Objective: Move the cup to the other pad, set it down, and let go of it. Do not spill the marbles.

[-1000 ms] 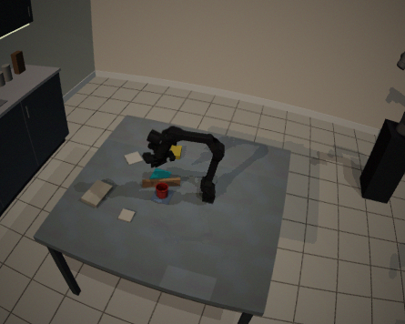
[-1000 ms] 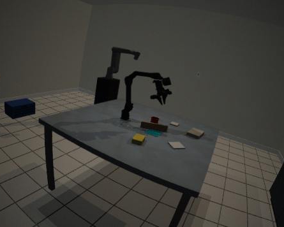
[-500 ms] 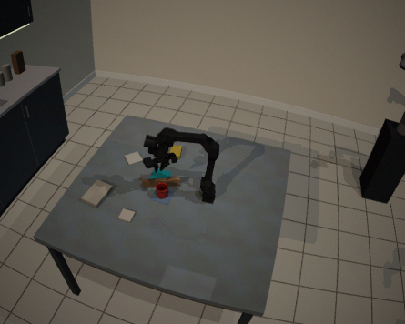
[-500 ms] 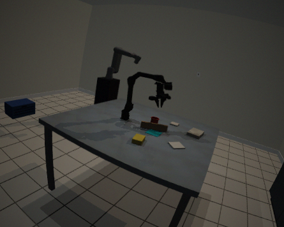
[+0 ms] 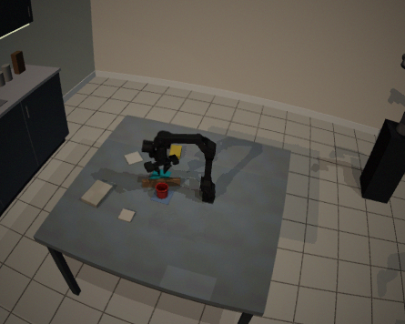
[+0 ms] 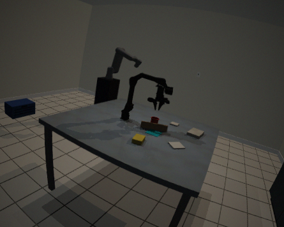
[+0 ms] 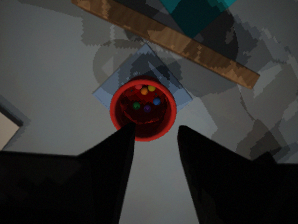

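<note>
Holding nothing, the black parallel-jaw gripper (image 5: 162,170) (image 6: 157,109) (image 7: 156,130) hangs above the table, its jaws partly open. The round red cup (image 5: 162,191) (image 6: 154,119) (image 7: 171,112) stands upright on the square blue pad (image 5: 166,200) (image 7: 106,95), beside the long brown wooden barrier (image 5: 173,182) (image 6: 154,126) (image 7: 200,52). Small marbles (image 7: 144,92), coloured orange, yellow, green, blue and purple among others, lie inside it.

In the exterior view, the upright brown wooden bar (image 6: 154,126) hides the lower part of the round red cup (image 6: 154,120) and the flat blue square pad. The wrist view's top edge cuts off the flat teal square pad (image 7: 192,15); the left edge cuts off a pale beige block (image 7: 7,131). The small coloured marbles (image 7: 144,92) are too small to count surely, and the exterior view does not show them.
</note>
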